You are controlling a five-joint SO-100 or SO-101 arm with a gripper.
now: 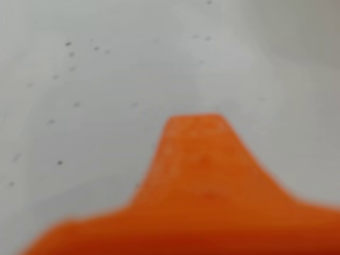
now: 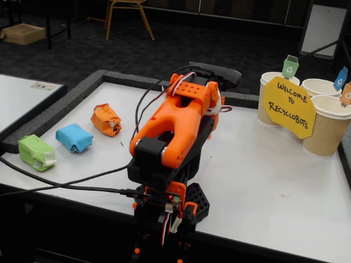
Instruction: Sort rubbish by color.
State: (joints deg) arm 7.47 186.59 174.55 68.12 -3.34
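Fixed view, three lumps: orange lump (image 2: 106, 119), blue lump (image 2: 74, 137), green lump (image 2: 36, 152)

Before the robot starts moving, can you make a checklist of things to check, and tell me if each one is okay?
1. All three lumps out on the table: ok. The orange lump, blue lump and green lump sit in a row at the left of the fixed view.
2. Lumps apart from each other: ok, gaps show between them.
3. Cups ready: ok, upright at the right, behind the yellow sign.
4. Arm clear of the lumps: ok, folded over its base.
5. Fingers empty: cannot tell; the wrist view shows only one blurred orange finger over bare table.
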